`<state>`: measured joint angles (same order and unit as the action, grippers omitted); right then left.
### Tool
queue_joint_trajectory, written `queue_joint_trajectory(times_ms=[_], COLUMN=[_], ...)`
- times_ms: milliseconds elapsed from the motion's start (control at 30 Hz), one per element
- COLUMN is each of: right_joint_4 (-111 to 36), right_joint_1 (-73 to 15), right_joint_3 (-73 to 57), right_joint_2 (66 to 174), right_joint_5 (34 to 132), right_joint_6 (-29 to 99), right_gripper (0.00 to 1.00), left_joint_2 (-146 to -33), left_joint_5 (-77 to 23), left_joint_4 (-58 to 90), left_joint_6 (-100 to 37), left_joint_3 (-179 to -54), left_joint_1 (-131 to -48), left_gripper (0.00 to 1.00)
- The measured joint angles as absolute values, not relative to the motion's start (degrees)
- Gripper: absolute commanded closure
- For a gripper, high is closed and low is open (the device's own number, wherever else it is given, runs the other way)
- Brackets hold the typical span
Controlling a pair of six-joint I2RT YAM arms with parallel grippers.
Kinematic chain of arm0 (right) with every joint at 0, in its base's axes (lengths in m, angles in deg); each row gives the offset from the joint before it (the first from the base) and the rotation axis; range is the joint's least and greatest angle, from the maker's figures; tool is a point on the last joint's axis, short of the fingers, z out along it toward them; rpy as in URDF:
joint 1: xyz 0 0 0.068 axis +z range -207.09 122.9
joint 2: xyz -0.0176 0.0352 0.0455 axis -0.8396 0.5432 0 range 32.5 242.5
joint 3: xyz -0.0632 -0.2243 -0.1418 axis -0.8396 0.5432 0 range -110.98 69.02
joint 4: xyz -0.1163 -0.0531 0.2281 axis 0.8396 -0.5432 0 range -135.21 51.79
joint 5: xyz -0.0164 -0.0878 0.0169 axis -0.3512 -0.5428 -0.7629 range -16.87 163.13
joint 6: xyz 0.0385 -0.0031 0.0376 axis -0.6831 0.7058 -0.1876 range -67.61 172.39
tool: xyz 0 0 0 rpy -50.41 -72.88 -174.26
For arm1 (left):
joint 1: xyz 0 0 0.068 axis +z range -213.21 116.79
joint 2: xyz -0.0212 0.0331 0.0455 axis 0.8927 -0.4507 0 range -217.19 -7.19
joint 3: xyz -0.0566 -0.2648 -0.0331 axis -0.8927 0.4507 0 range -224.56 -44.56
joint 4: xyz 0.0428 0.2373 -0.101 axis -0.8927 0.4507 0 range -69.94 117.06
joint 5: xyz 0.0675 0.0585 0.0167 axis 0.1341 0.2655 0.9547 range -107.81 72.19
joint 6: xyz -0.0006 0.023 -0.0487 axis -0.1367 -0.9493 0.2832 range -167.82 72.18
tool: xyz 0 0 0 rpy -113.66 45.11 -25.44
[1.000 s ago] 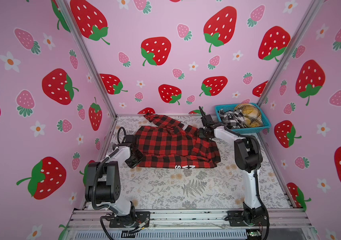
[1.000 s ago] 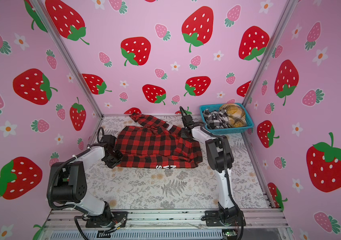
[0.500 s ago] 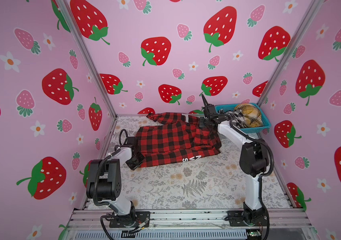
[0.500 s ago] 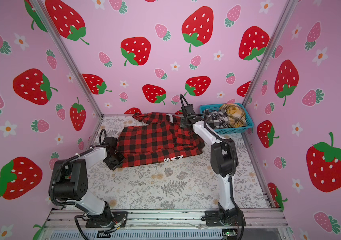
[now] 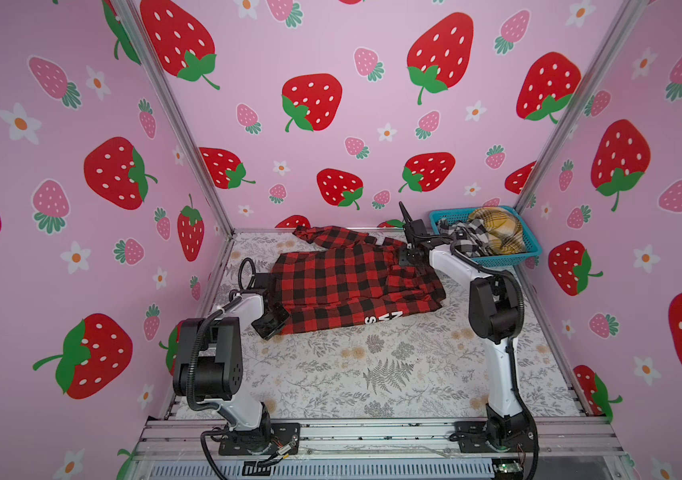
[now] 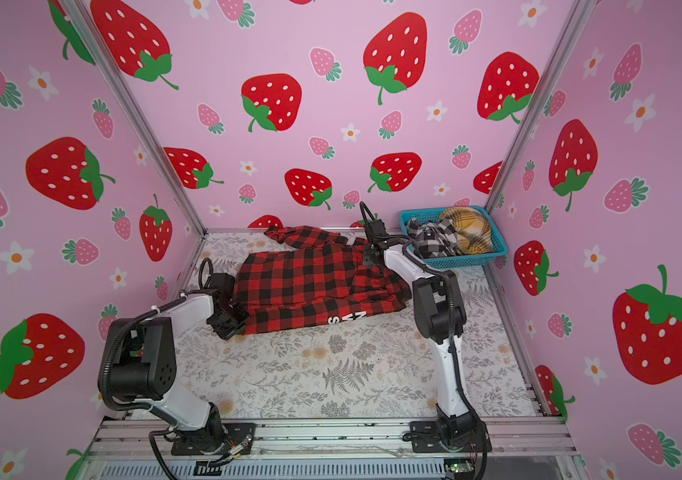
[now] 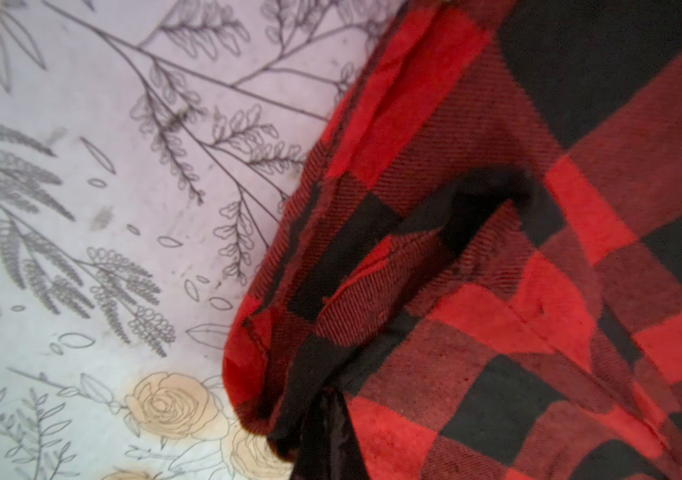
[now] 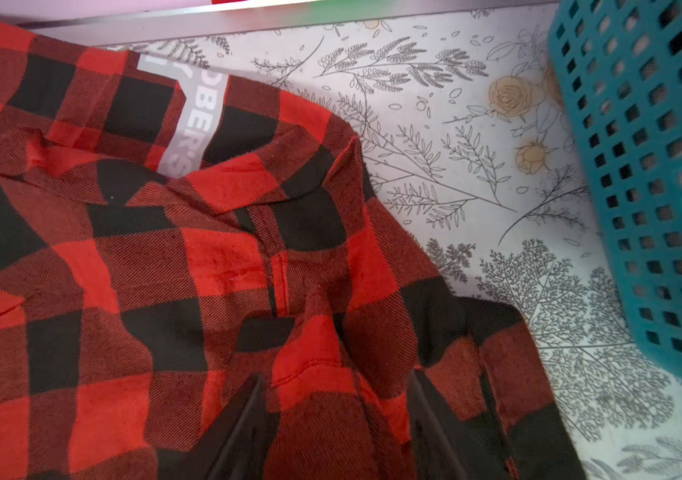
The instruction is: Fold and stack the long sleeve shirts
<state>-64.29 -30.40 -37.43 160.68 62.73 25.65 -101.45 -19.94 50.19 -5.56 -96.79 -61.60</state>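
Room: the near half of the table point(image 5: 372, 374) is bare, with free space to move. The far half is crowded. The red shirt point(image 5: 352, 286) reaches almost to the back wall point(image 5: 331, 166). The basket point(image 5: 497, 261) fills the far right corner, just beside the shirt's right edge. Side walls stand close on left and right.

Surface: flat floral cover. The strawberry walls close three sides.

Shirts: the red shirt lies spread, collar right, hem left, one sleeve trailing far left. The check shirt point(image 5: 462, 239) and yellow shirt point(image 5: 497, 230) are heaped in the basket.

My left gripper point(image 5: 277, 318) is at the shirt's near-left corner, clenched on a bunched fold of it. My right gripper point(image 8: 337, 382) is low on the shirt's far right, near the collar. It is released, fingers point(image 8: 248, 415) apart, with a ridge of cloth standing between them.
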Motion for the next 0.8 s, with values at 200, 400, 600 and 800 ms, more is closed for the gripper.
queue_joint_trajectory(times_ms=[200, 400, 600, 800], right_joint_4=[-65.3, -66.1, -64.9, -64.8], right_joint_1=[-31.3, -31.7, -31.6, -30.6], right_joint_3=[-39.6, -39.7, -33.8, -27.1], right_joint_2=[162.4, 164.4, 162.0, 155.6], right_joint_5=[65.6, 69.3, 70.1, 69.1], right_joint_6=[25.7, 25.6, 24.4, 23.7], right_gripper=[0.51, 0.71, 0.93, 1.0], left_joint_2=[-101.9, -101.9, -102.1, -103.3], left_joint_5=[-19.9, -19.9, -19.8, -18.7], left_joint_4=[49.8, 49.9, 50.1, 50.5], left_joint_6=[-5.6, -5.6, -5.6, -6.5], left_joint_3=[-97.2, -97.2, -97.6, -99.2], left_joint_1=[-61.6, -61.6, -61.3, -60.9], left_gripper=[1.0, 1.0, 1.0, 1.0])
